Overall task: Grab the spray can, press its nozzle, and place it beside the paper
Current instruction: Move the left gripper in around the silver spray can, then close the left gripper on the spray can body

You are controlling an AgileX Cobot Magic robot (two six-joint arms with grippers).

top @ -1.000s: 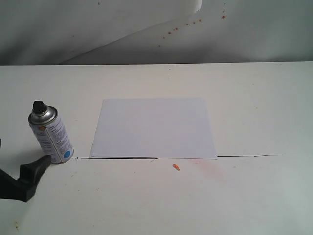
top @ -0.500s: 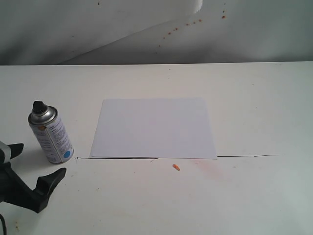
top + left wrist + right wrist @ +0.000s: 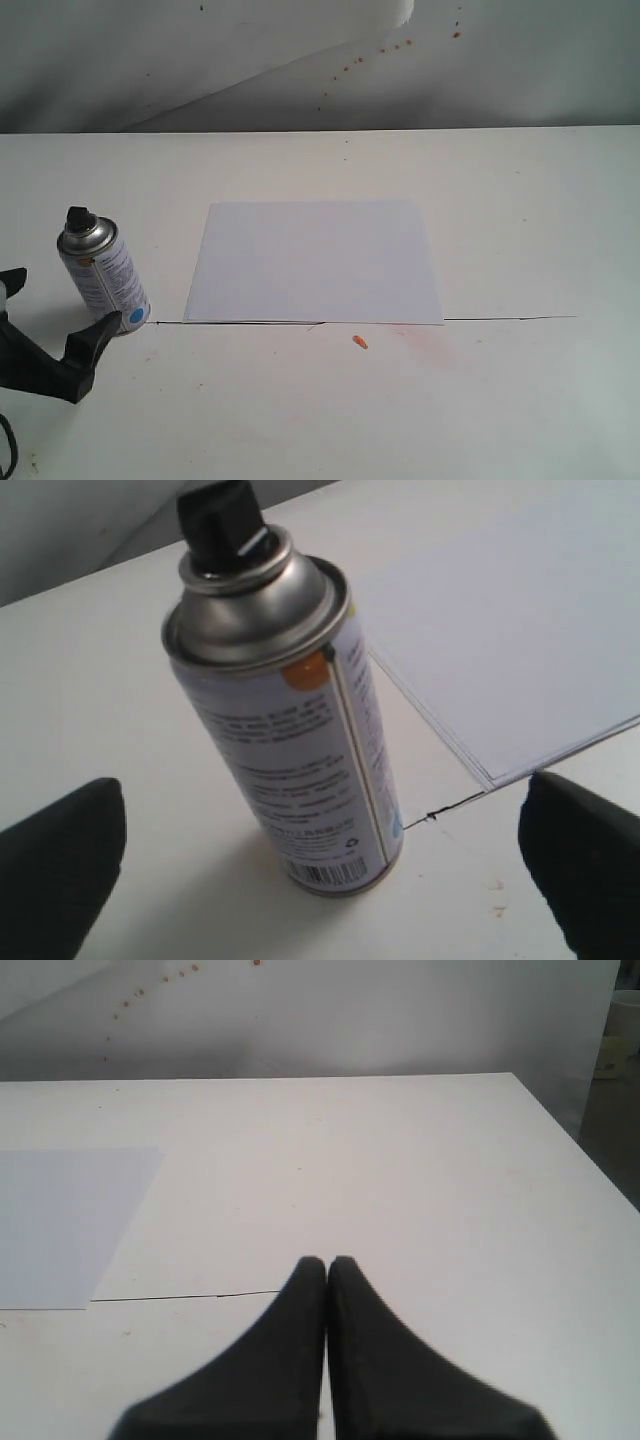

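Progress on the reach: my left tool (image 3: 65, 298), fingers wide apart, has moved back in toward the spray can (image 3: 105, 275). The can now stands upright just ahead of the gap, with one fingertip right at its base. The nozzle (image 3: 79, 217) on top is free. Nothing is grasped yet, so I judge closing comes next. The paper (image 3: 315, 262) lies flat on the bench (image 3: 520, 400), past the can on this tool's right. My right tool (image 3: 327, 1270) has its fingers together and is empty.

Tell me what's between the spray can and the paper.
Just bare table, crossed by a thin black line; the left wrist view shows it.
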